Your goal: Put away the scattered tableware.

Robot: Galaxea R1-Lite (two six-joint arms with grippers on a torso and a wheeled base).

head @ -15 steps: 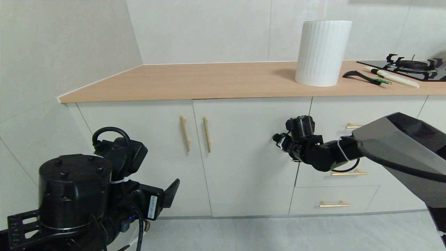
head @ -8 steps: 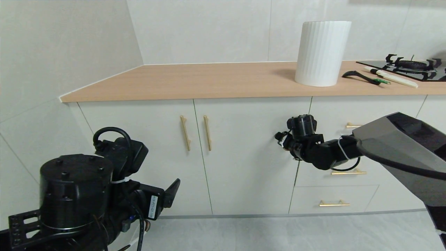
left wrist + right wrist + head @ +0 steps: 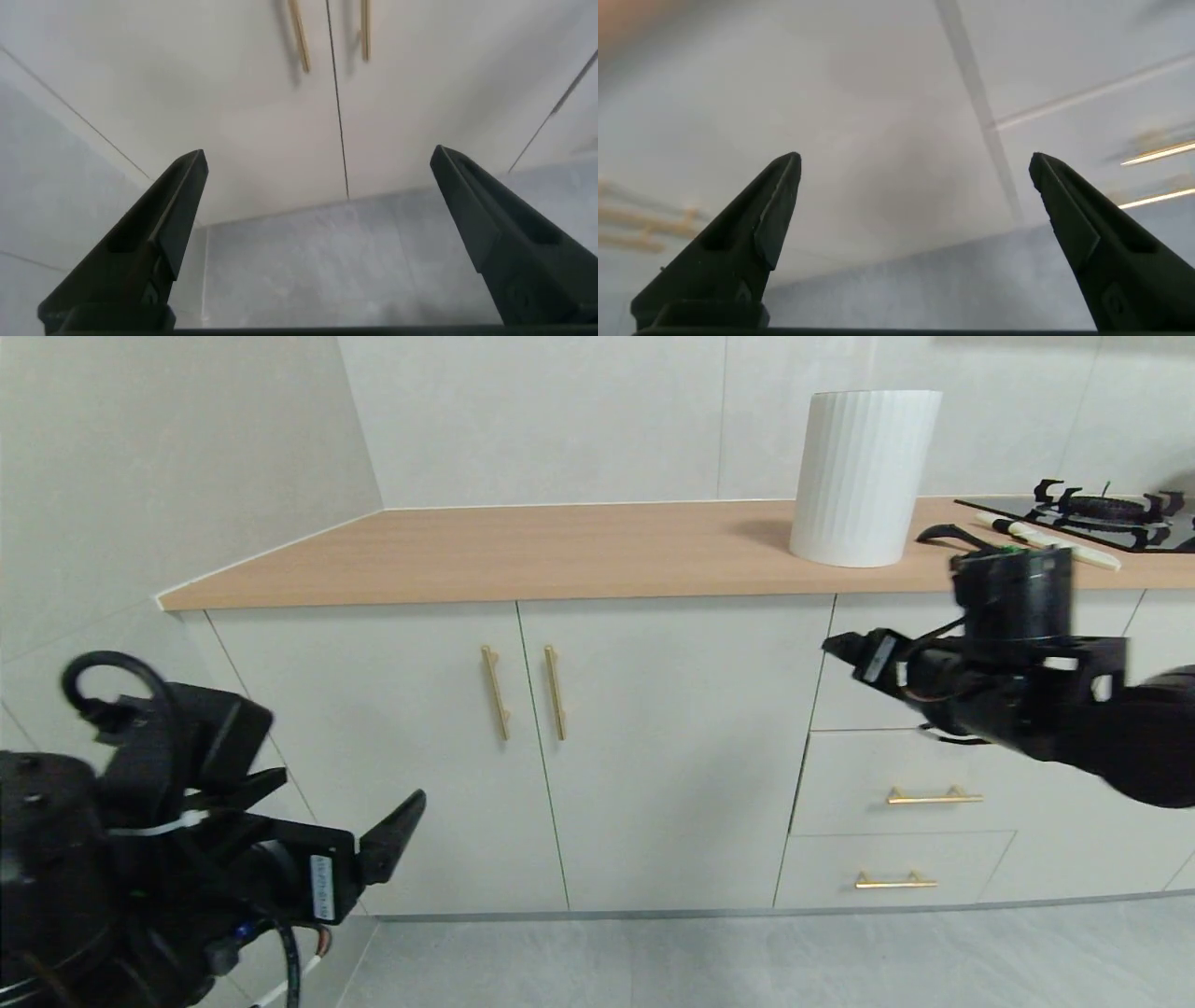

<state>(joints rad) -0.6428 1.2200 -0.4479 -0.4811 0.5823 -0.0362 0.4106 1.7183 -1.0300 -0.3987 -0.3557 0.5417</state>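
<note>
Starting nearest to you, your left gripper (image 3: 318, 163) hangs low in front of the cupboard doors (image 3: 560, 756), its fingers spread wide with nothing between them. Your right gripper (image 3: 915, 163) sits higher, in front of the drawers (image 3: 934, 859) and just below the counter (image 3: 523, 551) edge. It is also spread and empty.

On the counter, the tall white ribbed pot (image 3: 864, 476) stands upright near the front edge. Just beside it, on the stove side, a black spoon (image 3: 938, 533) lies flat on the wood. Next to that is a pale stick-like utensil (image 3: 1097, 558), partly hidden behind your right wrist, so you cannot tell what kind of piece it is. Something small and green shows between the two, too covered to name. The stove (image 3: 1111, 509) lies beyond them at the far right.

By my reading, you are at the very start. Neither gripper holds anything, and the visible tableware lies loose on the counter. You cannot see inside the pot from here, so anything already in it is unknown. What remains is the whole job: pick up each loose piece and stow it, most likely standing in that pot.
</note>
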